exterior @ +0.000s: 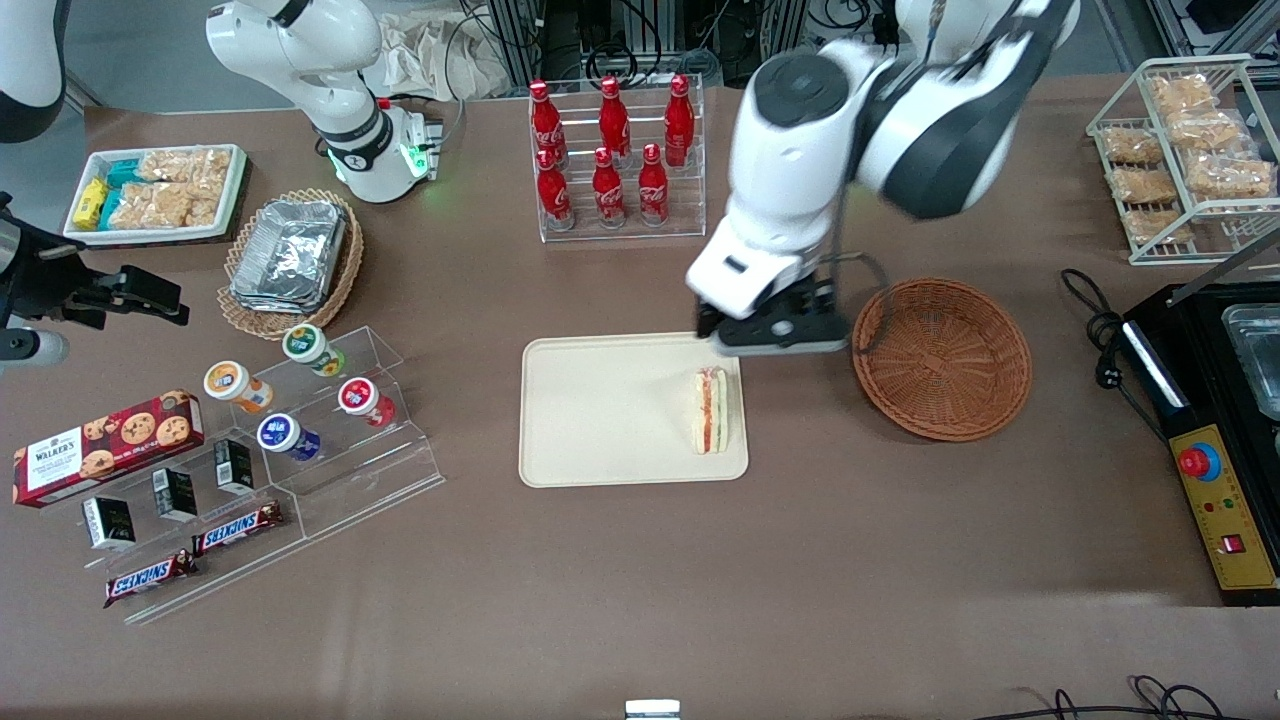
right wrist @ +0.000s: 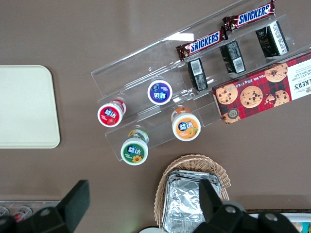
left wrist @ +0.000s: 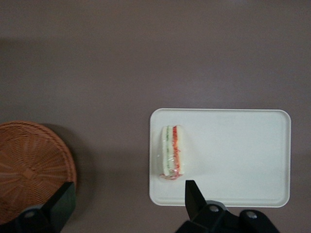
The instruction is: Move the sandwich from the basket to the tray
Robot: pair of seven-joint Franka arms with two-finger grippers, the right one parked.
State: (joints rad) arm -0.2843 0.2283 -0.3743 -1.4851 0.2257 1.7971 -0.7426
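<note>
You have one small triangular wedge sandwich (exterior: 711,410) of pale bread with orange-red and green filling along its cut edge, one flat rectangular cream-beige tray (exterior: 600,420) with rounded corners, and one round reddish-brown woven wicker basket (exterior: 942,358). The sandwich lies on the tray, close to the tray edge that faces the basket, with its striped cut edge up. The basket sits on the brown bench (exterior: 640,580) just beside the tray, toward the working arm's end, and nothing shows inside it.

Your left arm's hand (exterior: 770,330) hangs above the tray's farther corner on the basket side, a little farther from the front camera than the sandwich. In the left wrist view the hand (left wrist: 127,199) is spread wide: its two dark fingers (left wrist: 193,196) stand well apart, one over the tray rim near the sandwich (left wrist: 171,151) and the other over the edge of the basket (left wrist: 29,165). It holds nothing and touches nothing; the sandwich lies clear of both fingers on the tray (left wrist: 233,145).

Elsewhere you can count six red cola bottles (exterior: 612,150) in a clear rack, four round lidded tubs (exterior: 290,385) on a clear stepped stand, and two Snickers bars (exterior: 195,555)
</note>
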